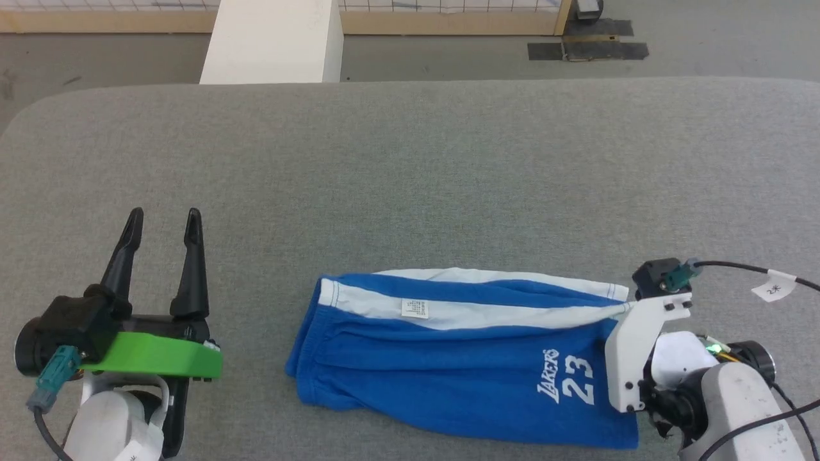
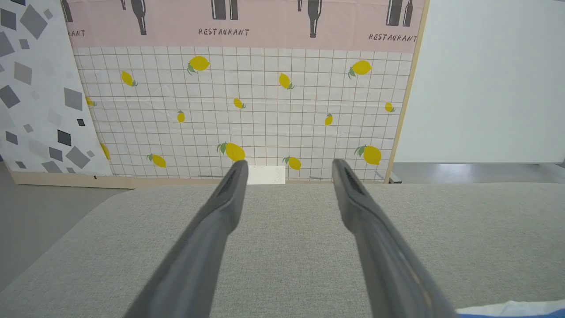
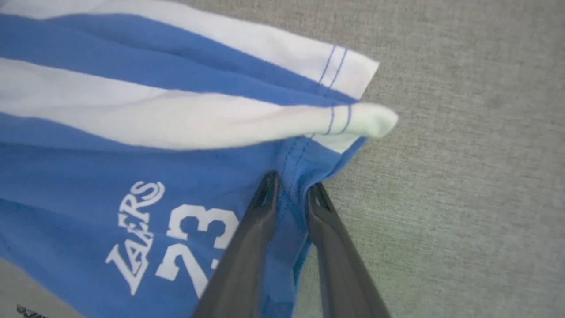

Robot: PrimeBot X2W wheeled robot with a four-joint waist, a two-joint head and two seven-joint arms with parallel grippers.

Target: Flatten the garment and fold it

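The blue shorts (image 1: 448, 365) lie on the gray table (image 1: 410, 160), close to the near edge and over toward the near right corner. They are laid out long ways, from left to right, along that near edge. The stretchy waist is at the left end. The leg openings are at the right end. The white stripes run along the side that faces the far edge, and a small white label (image 1: 414, 308) sits on one stripe. The white name and the number 23 (image 1: 573, 381) are on the blue part near the right end, turned sideways in the head view. The cloth has soft wrinkles and is not quite flat.

The right claw (image 3: 293, 182) is at the right end of the shorts. Its two dark fingers are almost together, with the blue leg hem pinched between them. A white corner of the stripe pokes out just past the fingers.

The left claw (image 1: 164, 216) is over the near left part of the table, well apart from the shorts. Its fingers are spread wide and point toward the far edge. It holds nothing.
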